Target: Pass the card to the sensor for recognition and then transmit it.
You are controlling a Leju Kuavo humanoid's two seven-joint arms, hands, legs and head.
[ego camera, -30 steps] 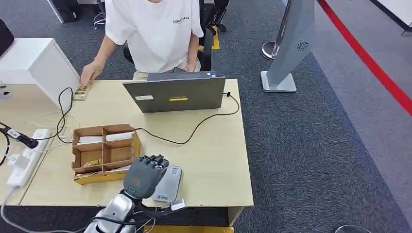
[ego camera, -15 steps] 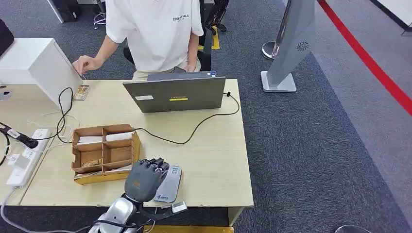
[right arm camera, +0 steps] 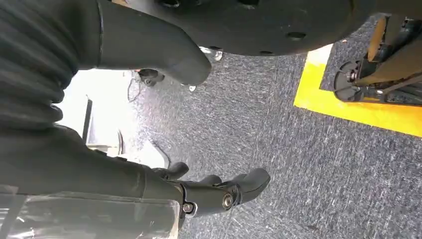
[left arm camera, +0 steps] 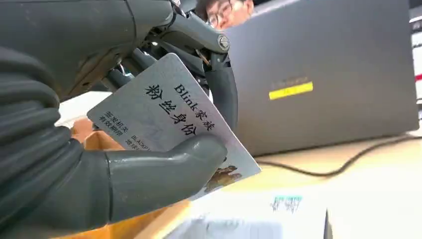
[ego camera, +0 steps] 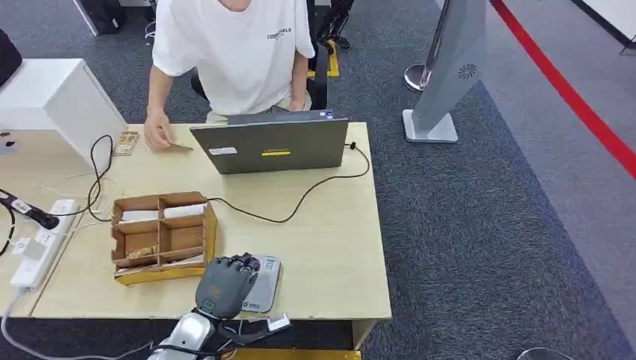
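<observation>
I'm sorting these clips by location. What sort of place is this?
Probably an office or a front-desk mock-up: a wooden desk on grey carpet, a person seated behind a laptop, and a standing kiosk beside a red floor line.

Light wood desk (ego camera: 330, 247) stands on grey carpet. On it: a grey laptop (ego camera: 270, 142) at the far edge, lid up, with a black cable (ego camera: 300, 201) running from its side across the top. A brown cardboard divider box (ego camera: 161, 236) sits toward the near left. A grey card sensor (ego camera: 262, 283) lies at the near edge, just beside the box. A white power strip (ego camera: 41, 244) lies along the left edge. A small item (ego camera: 125, 142) lies at the far left; its kind cannot be told.
</observation>
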